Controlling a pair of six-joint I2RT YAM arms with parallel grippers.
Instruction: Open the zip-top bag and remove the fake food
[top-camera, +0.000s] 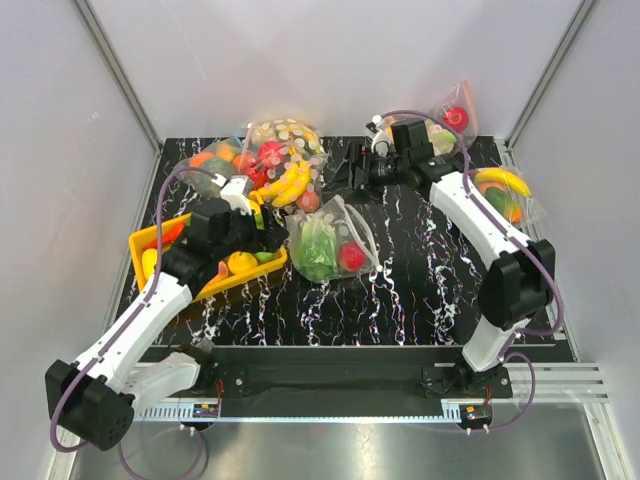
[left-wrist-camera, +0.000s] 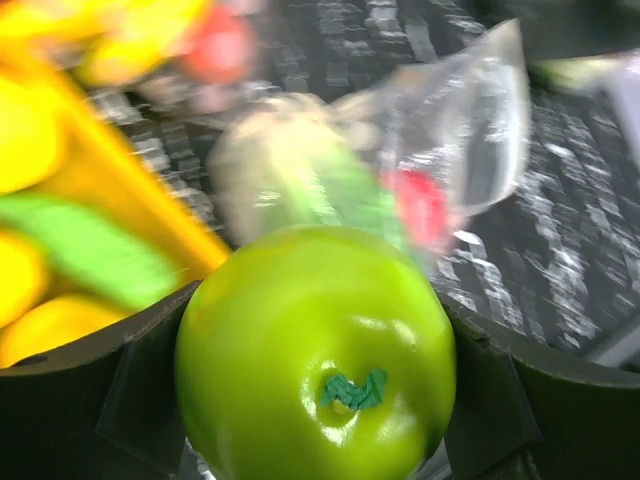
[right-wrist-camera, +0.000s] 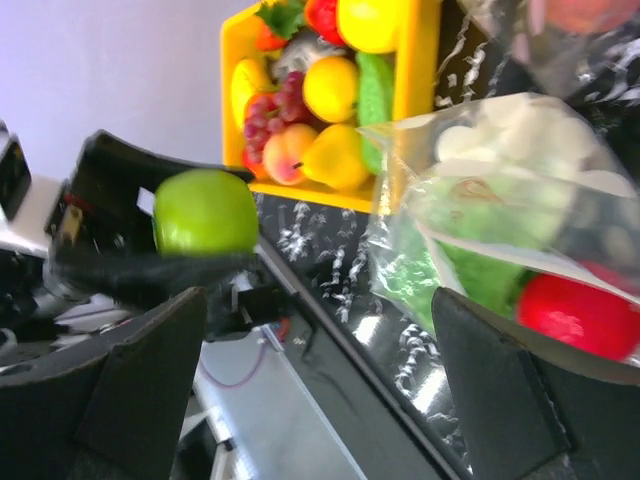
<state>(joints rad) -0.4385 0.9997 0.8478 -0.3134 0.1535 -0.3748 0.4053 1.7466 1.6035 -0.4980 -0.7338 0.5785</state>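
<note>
My left claw (left-wrist-camera: 316, 405) clamps the green apple (left-wrist-camera: 315, 320), with the zip-top bag (top-camera: 335, 225), lettuce (top-camera: 316, 252) and red fruit (top-camera: 351, 257) inside, at its three o'clock from above, my gaping, empty right claw (right-wrist-camera: 320, 395) at the bag's twelve.

Top external camera: fixed high at the near side, looking down and forward over the whole table (top-camera: 420, 290). Left wrist camera: very close, facing past the green apple (left-wrist-camera: 315, 350) toward the zip-top bag (left-wrist-camera: 460, 140) and yellow tray (left-wrist-camera: 130, 190). Right wrist camera: low, facing back across the table at the same green apple (right-wrist-camera: 205, 212), zip-top bag (right-wrist-camera: 480, 190) and yellow tray (right-wrist-camera: 418, 60). All three views share bag and tray.
</note>
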